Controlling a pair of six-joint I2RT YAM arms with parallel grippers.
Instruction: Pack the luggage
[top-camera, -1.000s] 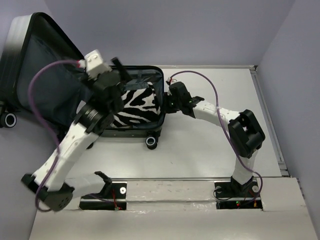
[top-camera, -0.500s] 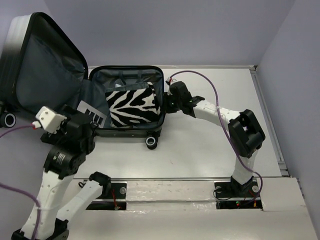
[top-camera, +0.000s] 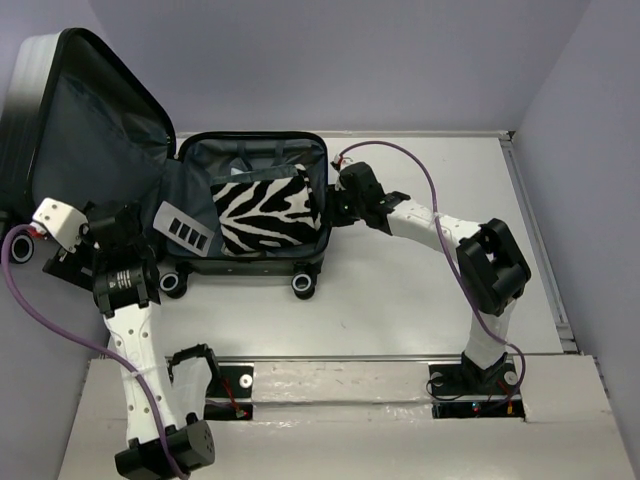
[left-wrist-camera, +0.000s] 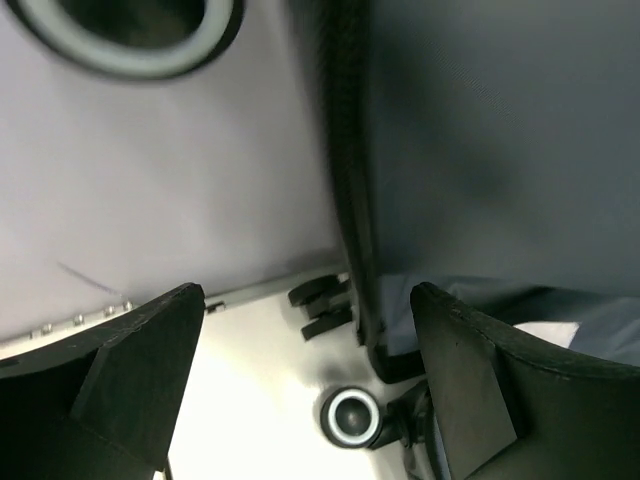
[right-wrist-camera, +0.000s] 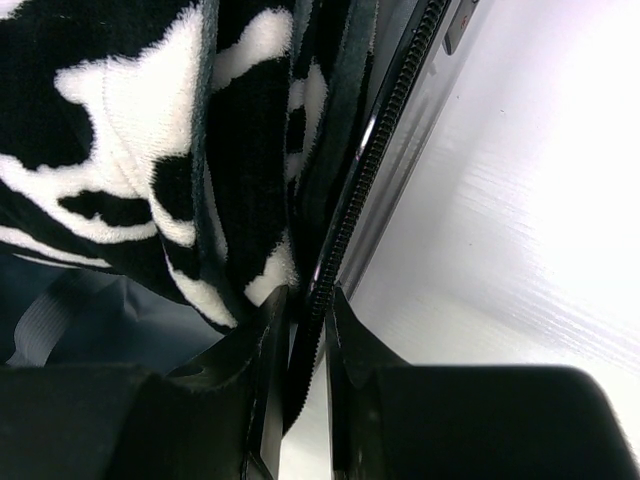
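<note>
The luggage (top-camera: 255, 160) lies open on the white table, dark grey lining up, its lid (top-camera: 95, 130) raised at the left. A zebra-striped pouch (top-camera: 265, 212) lies in the base. My right gripper (top-camera: 337, 205) is shut on the base's right zippered rim (right-wrist-camera: 345, 230), with the pouch (right-wrist-camera: 110, 130) just inside it. My left gripper (top-camera: 118, 225) is open and empty by the lid's lower edge. In the left wrist view it (left-wrist-camera: 308, 300) frames a suitcase wheel (left-wrist-camera: 350, 417) and the lid's black edge (left-wrist-camera: 348, 200).
Black wheels (top-camera: 305, 285) (top-camera: 172, 283) stick out at the base's near side. A grey flap with black slots (top-camera: 185, 230) hangs over the base's left edge. A rail (top-camera: 535, 230) runs along the table's right edge. Purple walls stand behind and to the left.
My left arm has swung from over the suitcase base out to the left and down beside the lid's lower edge. The right arm and the pouch have not moved.
</note>
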